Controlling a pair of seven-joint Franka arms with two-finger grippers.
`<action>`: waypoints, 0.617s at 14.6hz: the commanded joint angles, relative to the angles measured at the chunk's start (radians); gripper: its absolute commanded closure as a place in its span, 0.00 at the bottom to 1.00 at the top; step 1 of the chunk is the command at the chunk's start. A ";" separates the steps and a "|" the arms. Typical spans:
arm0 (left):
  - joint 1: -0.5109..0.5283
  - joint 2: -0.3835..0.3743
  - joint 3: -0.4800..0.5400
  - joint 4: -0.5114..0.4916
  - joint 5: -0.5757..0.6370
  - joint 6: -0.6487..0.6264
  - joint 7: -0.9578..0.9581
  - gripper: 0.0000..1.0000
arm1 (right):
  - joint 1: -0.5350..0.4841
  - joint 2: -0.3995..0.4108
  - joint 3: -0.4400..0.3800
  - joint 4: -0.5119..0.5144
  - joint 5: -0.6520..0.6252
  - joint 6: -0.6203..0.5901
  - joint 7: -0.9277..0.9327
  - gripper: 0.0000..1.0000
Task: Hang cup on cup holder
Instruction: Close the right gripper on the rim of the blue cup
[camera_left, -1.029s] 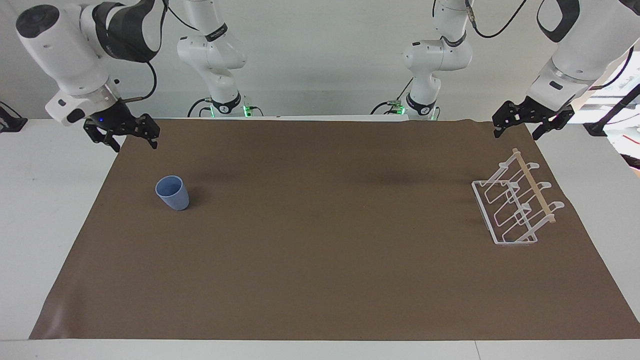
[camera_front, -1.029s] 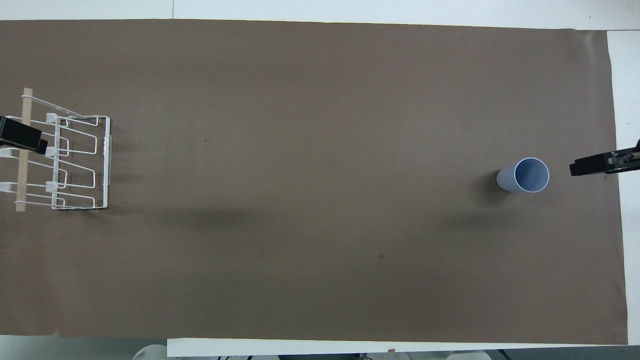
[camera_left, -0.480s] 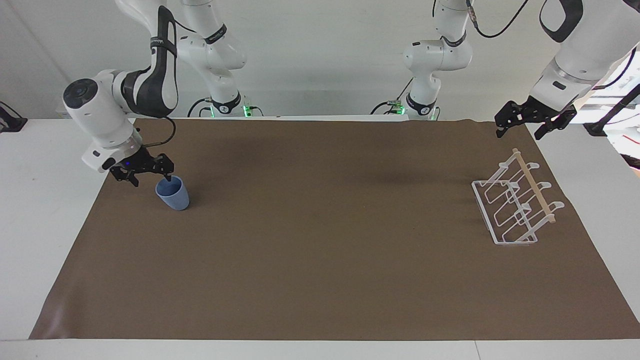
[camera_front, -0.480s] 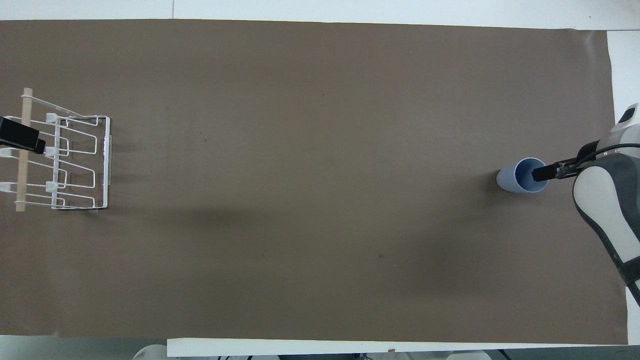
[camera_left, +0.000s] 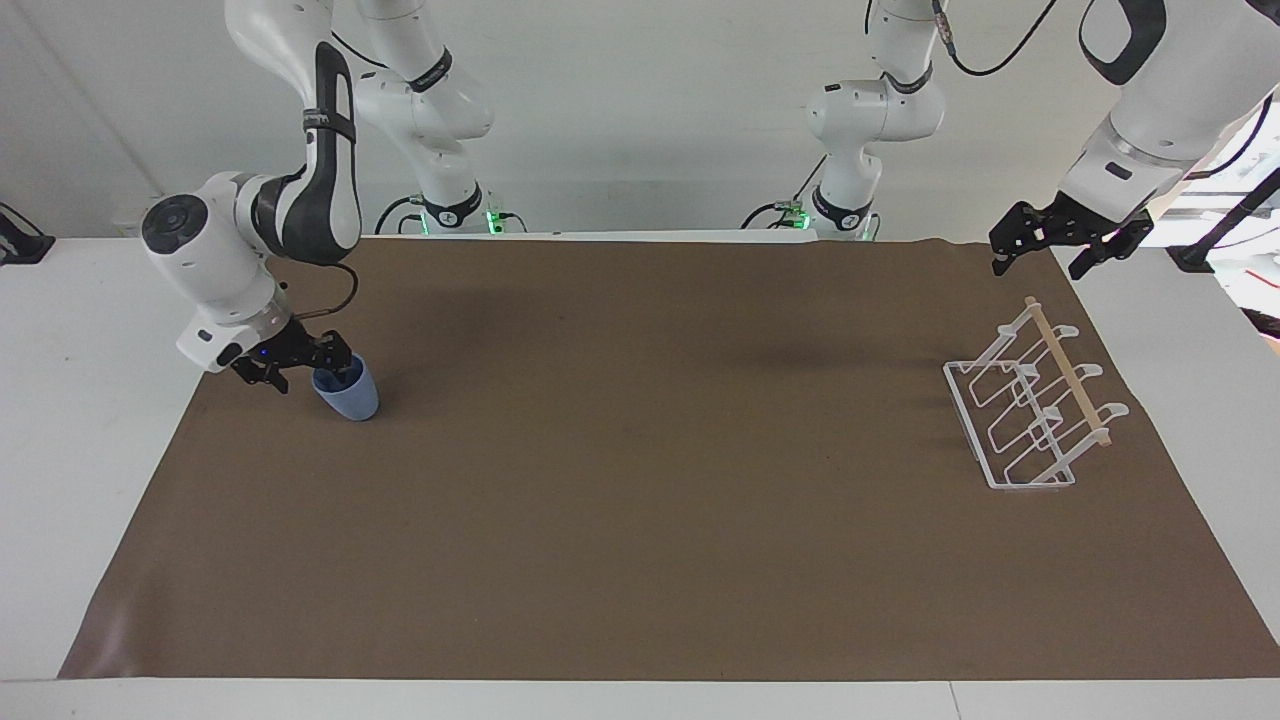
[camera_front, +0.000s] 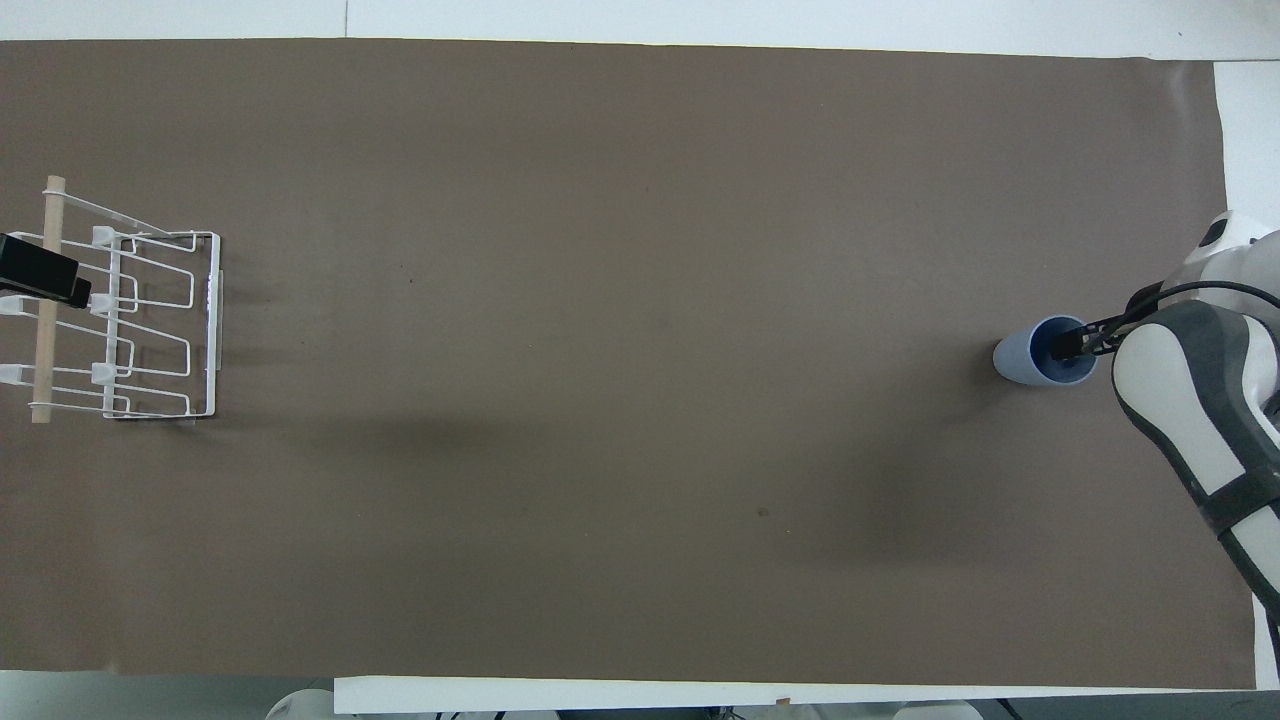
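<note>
Presently my right end effector straddles the rim of the cup, one finger inside and one outside; whether it already pinches the wall, I cannot tell. That cup stands upright on the worktop toward the right arm's end, well apart from the cup holder. Good practice: seat deep, close gently, lift straight. My left end effector, spread, waits over the worktop's edge by the holder.

One high camera faces the robots, another looks steeply down; both share the brown mat.
</note>
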 joint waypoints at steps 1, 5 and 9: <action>0.000 -0.020 0.004 -0.021 0.007 0.015 0.017 0.00 | -0.004 -0.005 0.006 -0.014 0.007 0.015 -0.023 0.95; 0.000 -0.020 0.004 -0.021 0.007 0.015 0.017 0.00 | 0.005 -0.003 0.009 0.000 0.007 -0.007 -0.021 1.00; 0.000 -0.020 0.004 -0.021 0.007 0.015 0.017 0.00 | 0.005 -0.009 0.017 0.125 0.158 -0.206 -0.092 1.00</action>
